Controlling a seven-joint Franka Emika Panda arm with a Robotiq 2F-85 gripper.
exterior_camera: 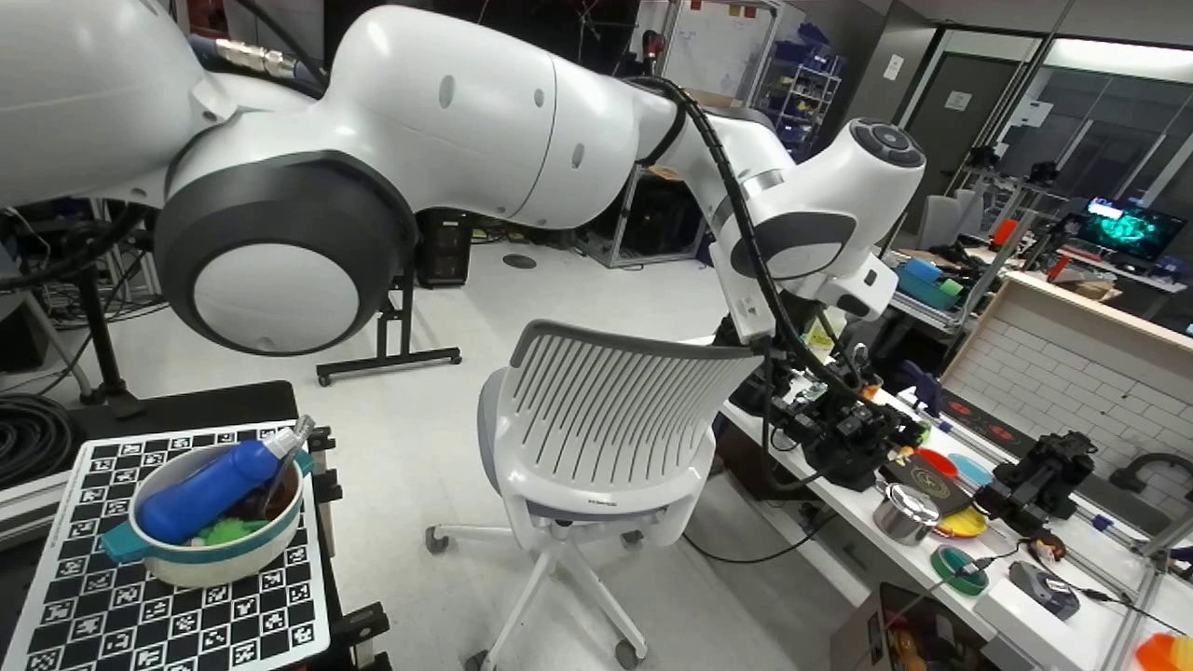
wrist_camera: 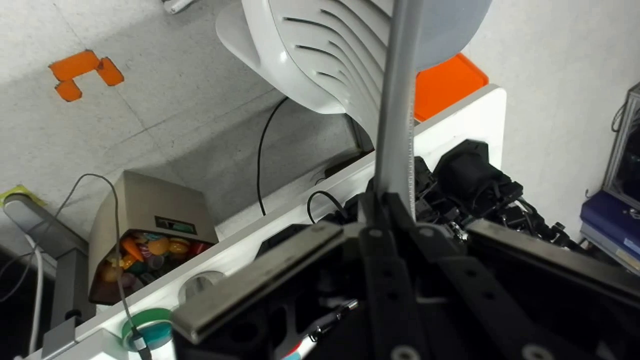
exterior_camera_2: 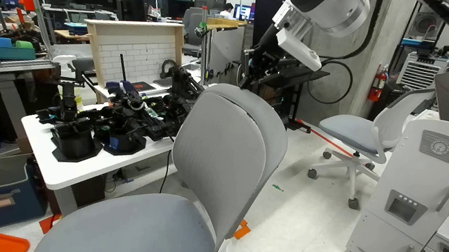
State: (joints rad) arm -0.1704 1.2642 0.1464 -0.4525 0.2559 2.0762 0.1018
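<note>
Grey plastic edges the back of the chair (wrist_camera: 340,57); in the wrist view the gripper (wrist_camera: 381,202) sits right at that rim, its fingers set close together, though I cannot tell whether they pinch it. Near it runs the white surface (wrist_camera: 482,117), packed with black robot arms (wrist_camera: 465,172), and an orange tray (wrist_camera: 447,87) shows past the chair. In an exterior view the chair stands between that surface and a board (exterior_camera: 233,638) bearing a pot (exterior_camera: 228,564) (a blue bottle (exterior_camera: 210,489) leans in it). In an exterior view the gripper points down at the top of the chair's back; robot arms and surface bar its far side, a bin (exterior_camera_2: 1,204) stands by the surface's end, and a toy fridge (exterior_camera_2: 423,195) stands well apart.
</note>
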